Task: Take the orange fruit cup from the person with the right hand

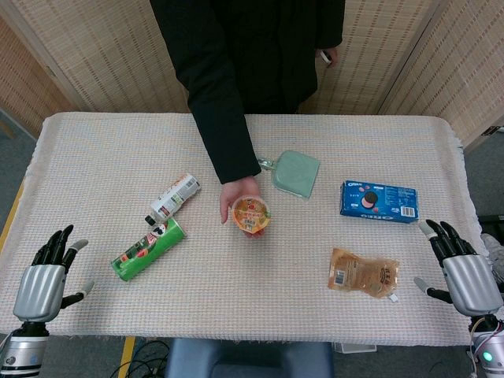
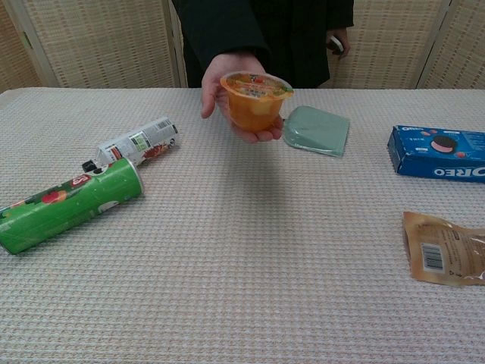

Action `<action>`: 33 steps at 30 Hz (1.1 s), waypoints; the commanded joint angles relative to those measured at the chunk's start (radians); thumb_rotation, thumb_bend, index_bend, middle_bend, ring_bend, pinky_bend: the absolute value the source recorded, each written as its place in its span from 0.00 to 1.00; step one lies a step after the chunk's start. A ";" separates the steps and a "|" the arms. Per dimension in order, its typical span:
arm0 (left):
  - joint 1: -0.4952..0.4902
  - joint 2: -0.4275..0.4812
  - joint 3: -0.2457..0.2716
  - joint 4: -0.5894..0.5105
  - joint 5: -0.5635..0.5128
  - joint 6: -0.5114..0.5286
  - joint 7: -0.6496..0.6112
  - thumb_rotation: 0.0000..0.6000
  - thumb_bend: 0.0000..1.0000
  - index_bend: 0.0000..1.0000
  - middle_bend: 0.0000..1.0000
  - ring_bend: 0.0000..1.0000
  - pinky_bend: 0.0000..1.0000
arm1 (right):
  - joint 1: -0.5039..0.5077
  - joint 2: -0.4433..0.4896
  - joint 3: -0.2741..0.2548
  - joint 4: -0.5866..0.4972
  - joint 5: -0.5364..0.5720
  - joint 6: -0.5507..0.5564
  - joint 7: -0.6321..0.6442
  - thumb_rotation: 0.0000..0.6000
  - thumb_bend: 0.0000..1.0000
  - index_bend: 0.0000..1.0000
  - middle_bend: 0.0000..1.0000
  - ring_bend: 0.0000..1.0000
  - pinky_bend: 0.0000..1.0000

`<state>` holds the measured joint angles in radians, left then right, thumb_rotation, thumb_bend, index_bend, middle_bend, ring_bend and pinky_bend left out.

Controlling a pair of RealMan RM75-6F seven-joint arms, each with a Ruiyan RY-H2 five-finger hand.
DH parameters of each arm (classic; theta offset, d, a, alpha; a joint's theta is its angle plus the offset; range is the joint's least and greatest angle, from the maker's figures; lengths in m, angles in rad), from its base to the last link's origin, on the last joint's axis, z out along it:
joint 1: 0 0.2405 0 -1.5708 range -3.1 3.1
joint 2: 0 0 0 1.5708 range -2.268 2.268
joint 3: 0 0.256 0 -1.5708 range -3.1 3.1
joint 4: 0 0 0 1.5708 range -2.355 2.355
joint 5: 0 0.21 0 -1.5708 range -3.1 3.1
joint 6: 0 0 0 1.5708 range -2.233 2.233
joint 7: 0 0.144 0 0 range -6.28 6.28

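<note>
My left hand (image 1: 39, 279) idles at the surface (image 1: 94, 150) edge, fingers apart, empty. Person's hand (image 2: 227, 95) holds the cup (image 2: 256, 98) mid-surface, raised, upright, lid up, axis vertical. My right hand (image 1: 465, 268), fingers apart, empty, should come in from the side and wrap the wall below the rim.

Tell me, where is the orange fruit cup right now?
The orange fruit cup sits in the person's hand, held above the table's middle, between the green can and the mint pouch.
</note>
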<state>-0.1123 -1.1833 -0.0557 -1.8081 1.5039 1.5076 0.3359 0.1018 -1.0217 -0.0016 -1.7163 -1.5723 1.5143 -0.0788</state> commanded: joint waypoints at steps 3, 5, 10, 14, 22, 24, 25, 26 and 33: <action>-0.001 0.001 -0.001 0.001 -0.004 -0.002 0.000 1.00 0.22 0.23 0.04 0.05 0.21 | -0.002 -0.002 0.004 -0.002 -0.002 -0.001 -0.005 1.00 0.15 0.04 0.07 0.10 0.25; 0.000 0.003 -0.002 0.001 -0.003 0.000 -0.003 1.00 0.22 0.23 0.04 0.05 0.21 | -0.001 -0.002 0.007 -0.003 -0.003 -0.004 -0.004 1.00 0.15 0.04 0.07 0.10 0.25; 0.001 0.002 0.000 0.002 -0.001 0.003 -0.008 1.00 0.22 0.23 0.04 0.05 0.21 | 0.014 -0.004 0.012 -0.008 -0.018 -0.024 -0.001 1.00 0.15 0.04 0.07 0.10 0.25; -0.001 0.002 0.001 0.003 0.004 0.000 -0.010 1.00 0.22 0.23 0.04 0.05 0.21 | 0.062 -0.002 0.024 -0.032 -0.064 -0.068 -0.020 1.00 0.15 0.04 0.07 0.10 0.25; 0.011 0.007 0.007 0.008 0.010 0.015 -0.027 1.00 0.22 0.23 0.04 0.05 0.21 | 0.263 -0.008 0.089 -0.162 -0.086 -0.322 -0.140 1.00 0.15 0.00 0.04 0.07 0.25; 0.015 0.008 0.010 0.011 0.007 0.018 -0.032 1.00 0.22 0.23 0.04 0.05 0.21 | 0.325 -0.031 0.122 -0.179 -0.066 -0.391 -0.149 1.00 0.15 0.00 0.02 0.03 0.22; 0.017 0.009 0.011 0.012 0.007 0.019 -0.034 1.00 0.22 0.23 0.04 0.05 0.21 | 0.352 -0.042 0.137 -0.181 -0.050 -0.421 -0.153 1.00 0.15 0.00 0.02 0.01 0.20; 0.018 0.009 0.012 0.013 0.007 0.019 -0.035 1.00 0.22 0.23 0.04 0.05 0.21 | 0.378 -0.053 0.153 -0.181 -0.031 -0.451 -0.162 1.00 0.15 0.00 0.01 0.00 0.17; 0.034 0.012 0.018 0.027 0.002 0.033 -0.056 1.00 0.22 0.24 0.04 0.05 0.21 | 0.550 -0.159 0.234 -0.164 0.116 -0.632 -0.256 1.00 0.15 0.00 0.00 0.00 0.04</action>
<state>-0.0786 -1.1712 -0.0385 -1.7811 1.5064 1.5398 0.2805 0.6059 -1.1406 0.1998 -1.8827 -1.5036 0.9303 -0.2964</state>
